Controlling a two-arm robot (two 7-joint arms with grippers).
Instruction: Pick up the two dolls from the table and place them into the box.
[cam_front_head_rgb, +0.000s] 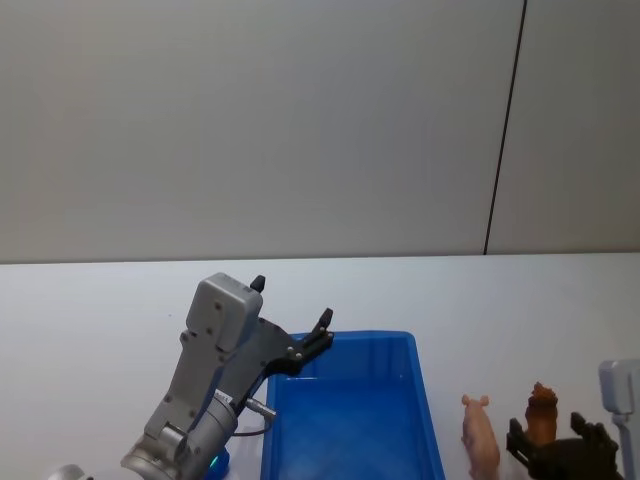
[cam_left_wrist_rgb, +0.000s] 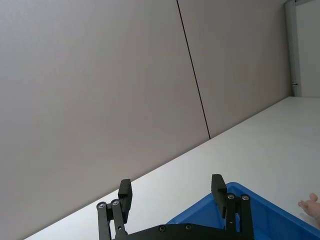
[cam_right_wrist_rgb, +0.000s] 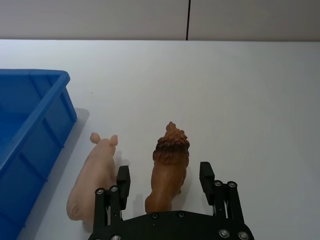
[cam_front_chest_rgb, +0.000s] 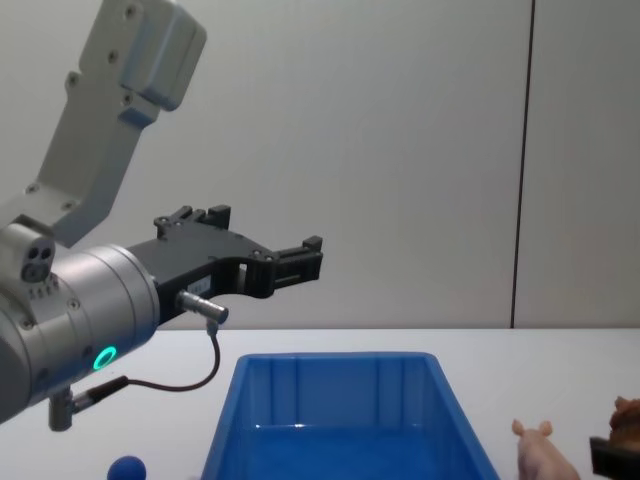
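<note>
The box (cam_front_head_rgb: 372, 336) is being borne by the table (cam_front_head_rgb: 100, 300), with the pig (cam_front_head_rgb: 481, 437) being seen just right of it and the lion (cam_front_head_rgb: 542, 415) just right of the pig. The lion's rear is being straddled by the right gripper (cam_right_wrist_rgb: 164, 172), a gap being left on either side. The left gripper (cam_front_head_rgb: 292, 301) is being held above the box's far left corner.

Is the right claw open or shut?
Open: the right claw has its fingers apart, one on each side of the brown lion.
</note>
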